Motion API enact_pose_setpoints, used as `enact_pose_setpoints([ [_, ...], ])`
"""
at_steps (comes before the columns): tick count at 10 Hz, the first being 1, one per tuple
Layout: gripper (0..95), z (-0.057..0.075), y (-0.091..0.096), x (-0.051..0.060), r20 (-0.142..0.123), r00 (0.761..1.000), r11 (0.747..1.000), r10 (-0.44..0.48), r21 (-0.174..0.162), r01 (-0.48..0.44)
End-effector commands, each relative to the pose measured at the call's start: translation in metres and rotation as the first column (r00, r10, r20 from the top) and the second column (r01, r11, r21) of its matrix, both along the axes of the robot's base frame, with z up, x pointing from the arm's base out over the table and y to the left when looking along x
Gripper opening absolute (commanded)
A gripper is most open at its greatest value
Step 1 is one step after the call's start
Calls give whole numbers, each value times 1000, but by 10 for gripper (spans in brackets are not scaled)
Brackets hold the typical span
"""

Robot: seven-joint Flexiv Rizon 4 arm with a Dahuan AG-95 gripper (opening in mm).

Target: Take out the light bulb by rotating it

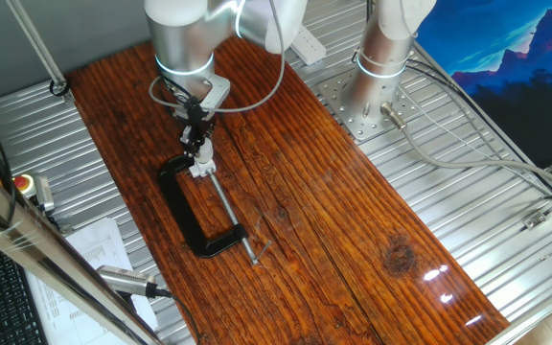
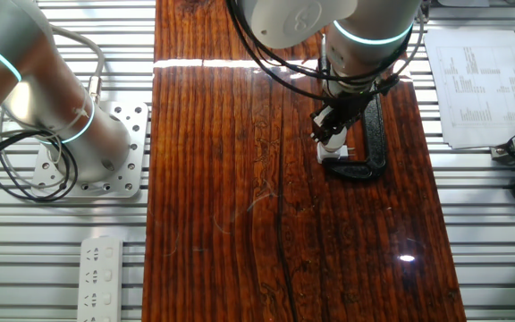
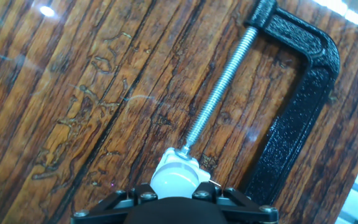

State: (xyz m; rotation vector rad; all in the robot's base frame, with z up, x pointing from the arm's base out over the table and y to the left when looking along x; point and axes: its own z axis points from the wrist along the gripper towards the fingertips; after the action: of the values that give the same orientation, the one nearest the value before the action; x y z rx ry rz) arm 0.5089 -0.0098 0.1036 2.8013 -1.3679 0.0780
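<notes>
Light bulb [image 3: 171, 184], smooth whitish dome, sits gripped in the black pincer [image 3: 174, 198] beside the threaded steel screw [image 3: 221, 88].

One black C-clamp [image 1: 192, 213] with one long steel screw [image 3: 221, 84] lies on one wooden table [image 1: 333, 240]. One light bulb [image 3: 176, 180] shows, and one gripper [image 1: 199, 158]. One white power strip [image 2: 102, 276] and one printed sheet [image 2: 475, 85] lie beside the table.

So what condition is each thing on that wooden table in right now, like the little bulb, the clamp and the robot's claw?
light bulb: whitish, sitting right at the gripper's fingertips, next to the tip of the clamp's screw; whether it is out of its socket cannot be seen.
gripper: down over the bulb; partly closed.
black C-clamp: lying flat on the table, its long steel screw run far out across the opening.
wooden table: glossy, reflecting lights.
</notes>
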Motion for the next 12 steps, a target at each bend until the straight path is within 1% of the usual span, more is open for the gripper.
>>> enact_pose_setpoints([
  [1,0,0,0,0,3,1000,1000,8,2,-8],
  [3,0,0,0,0,7,1000,1000,20,2,-20],
  [4,0,0,0,0,15,998,999,53,0,-53],
  [7,0,0,0,0,14,990,990,138,-4,-138],
  [12,0,0,0,0,13,974,974,226,-8,-226],
])
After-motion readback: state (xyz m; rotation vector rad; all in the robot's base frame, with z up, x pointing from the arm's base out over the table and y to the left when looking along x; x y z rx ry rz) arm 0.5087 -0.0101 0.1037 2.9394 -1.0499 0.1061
